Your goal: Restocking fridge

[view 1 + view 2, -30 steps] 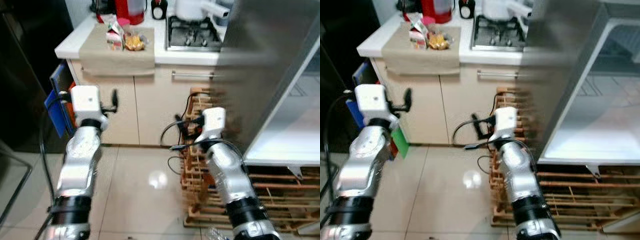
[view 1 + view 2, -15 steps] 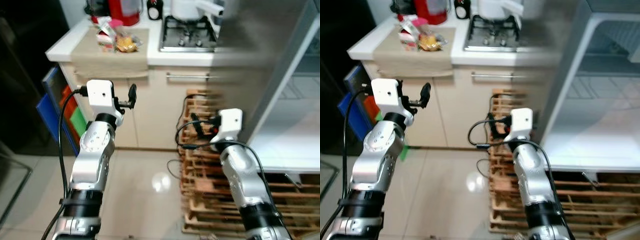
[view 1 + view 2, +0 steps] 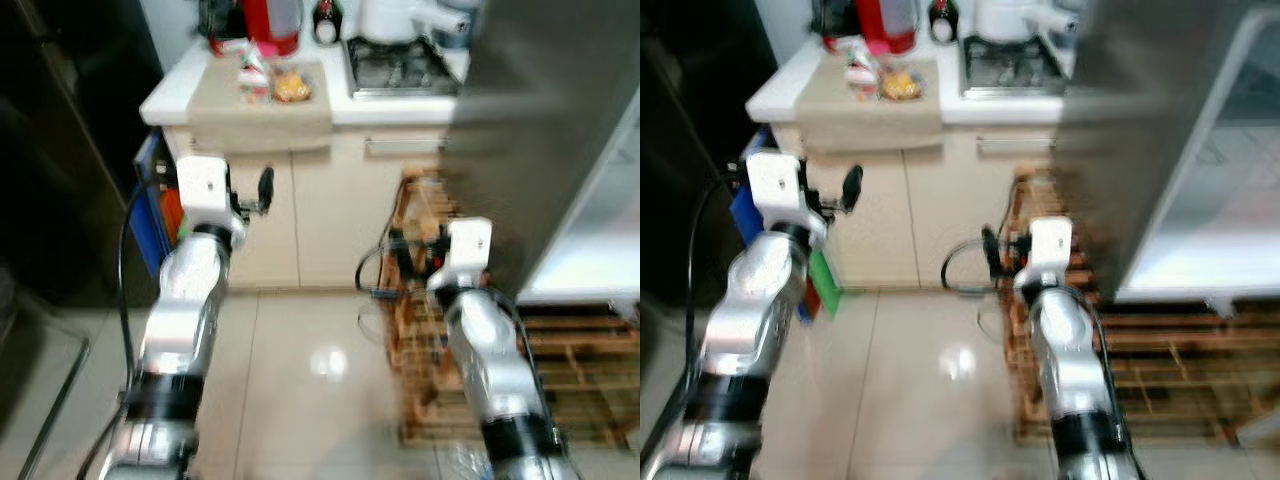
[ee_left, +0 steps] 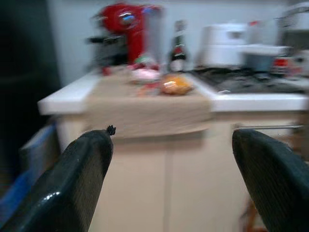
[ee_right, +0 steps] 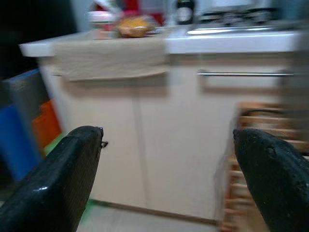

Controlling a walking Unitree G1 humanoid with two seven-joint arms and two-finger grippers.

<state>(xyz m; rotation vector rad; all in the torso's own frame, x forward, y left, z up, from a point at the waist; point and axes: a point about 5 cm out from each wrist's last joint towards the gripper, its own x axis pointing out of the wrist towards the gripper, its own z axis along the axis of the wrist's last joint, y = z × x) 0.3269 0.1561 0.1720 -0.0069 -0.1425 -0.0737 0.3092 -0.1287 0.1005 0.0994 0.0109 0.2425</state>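
Holding nothing, your left pincer point(image 3: 262, 190) sits raised at centre left of the head view, fingers spread wide with bare gap between them in its wrist view. Your right pincer point(image 3: 992, 246) is lower, near the centre, also spread wide and empty, pointed at the cabinet doors point(image 3: 300, 220) under the table point(image 3: 180, 92).

Further out, the goods you would stock lie at the upper left of the head view, on a beige cloth point(image 3: 262, 100) draped over the table's front edge: a small carton point(image 3: 252, 78) and an orange-yellow packet point(image 3: 292, 88), touching or nearly so. Behind them stand a red appliance point(image 3: 272, 22) and a dark bottle point(image 4: 179, 44), with a gas hob point(image 3: 402, 66) just beside the cloth.

The fridge door point(image 3: 540, 140) stands open at the right, a white shelf point(image 3: 1210, 240) visible inside. A wooden rack point(image 3: 560, 380) sits on the floor beneath it.

Judging by this, you are near the start: door open, nothing picked up, nothing visibly stocked, goods well apart from both pincers.

Everything is motion-blurred, so labels cannot be read, and whether more items lie on the cloth is hard to say. Most of the fridge interior is cut off at the right edge.
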